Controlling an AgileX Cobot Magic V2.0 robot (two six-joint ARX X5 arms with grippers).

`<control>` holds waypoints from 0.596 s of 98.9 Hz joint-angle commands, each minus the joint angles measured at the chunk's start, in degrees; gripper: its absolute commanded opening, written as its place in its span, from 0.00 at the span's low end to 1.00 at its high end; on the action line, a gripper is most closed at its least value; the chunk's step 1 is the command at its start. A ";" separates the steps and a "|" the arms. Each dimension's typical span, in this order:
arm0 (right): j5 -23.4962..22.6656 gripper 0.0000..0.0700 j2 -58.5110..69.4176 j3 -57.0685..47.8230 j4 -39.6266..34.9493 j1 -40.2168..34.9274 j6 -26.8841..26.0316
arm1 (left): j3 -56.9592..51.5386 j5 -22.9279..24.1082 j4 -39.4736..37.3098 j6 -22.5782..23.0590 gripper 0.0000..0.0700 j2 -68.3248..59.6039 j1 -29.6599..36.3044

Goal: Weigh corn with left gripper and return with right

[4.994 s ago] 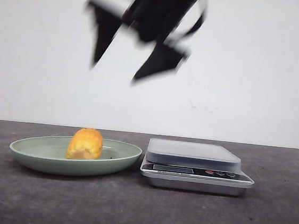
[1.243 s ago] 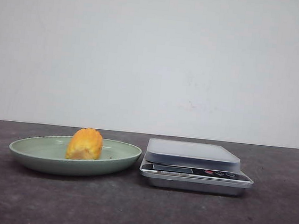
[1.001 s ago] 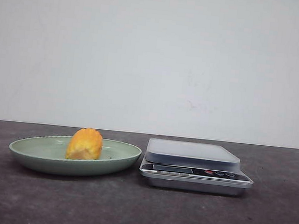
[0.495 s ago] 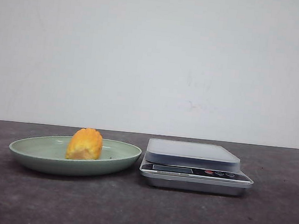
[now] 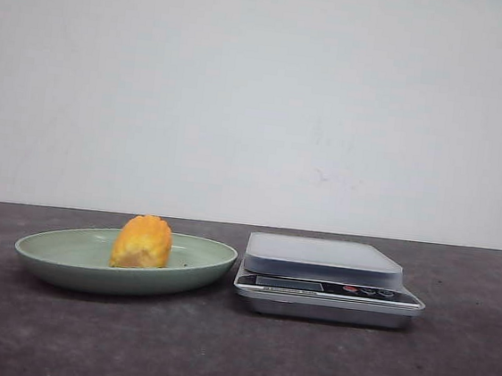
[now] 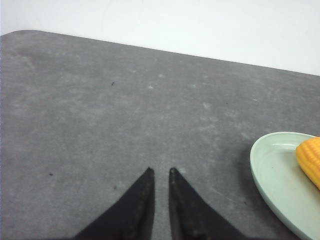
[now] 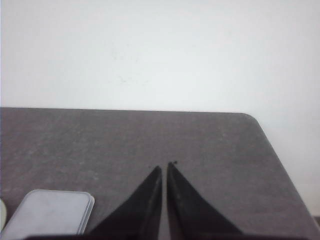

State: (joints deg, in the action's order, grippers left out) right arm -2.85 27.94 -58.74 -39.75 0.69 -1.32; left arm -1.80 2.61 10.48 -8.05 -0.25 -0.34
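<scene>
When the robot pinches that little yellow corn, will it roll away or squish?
The corn is short, rounded and bumpy, so it could probably roll a bit on the smooth plate if nudged sideways. Its kernel rows look firm, so it likely won't squish much. The bumps may help the fingers grip, though the curved sides might slip.

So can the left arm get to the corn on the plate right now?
Probably yes. The corn lies uncovered on the plate, nothing above or around it, and the left gripper, nearly shut and empty, hovers over bare table beside it.
</scene>
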 commanded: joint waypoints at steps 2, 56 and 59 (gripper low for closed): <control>-0.28 0.01 -4.15 9.55 6.16 0.48 0.52 | 1.03 -0.13 0.26 0.94 0.02 0.07 -0.07; -0.13 0.01 -25.44 56.08 32.26 1.07 1.27 | 1.01 -0.13 0.26 0.94 0.02 0.07 -0.07; -0.13 0.01 -26.23 57.27 32.33 1.07 0.79 | 1.01 -0.13 0.26 0.94 0.02 0.07 -0.07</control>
State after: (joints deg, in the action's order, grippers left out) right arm -2.98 2.81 -3.27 -7.94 1.63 0.19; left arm -1.80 2.61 10.48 -8.05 -0.25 -0.34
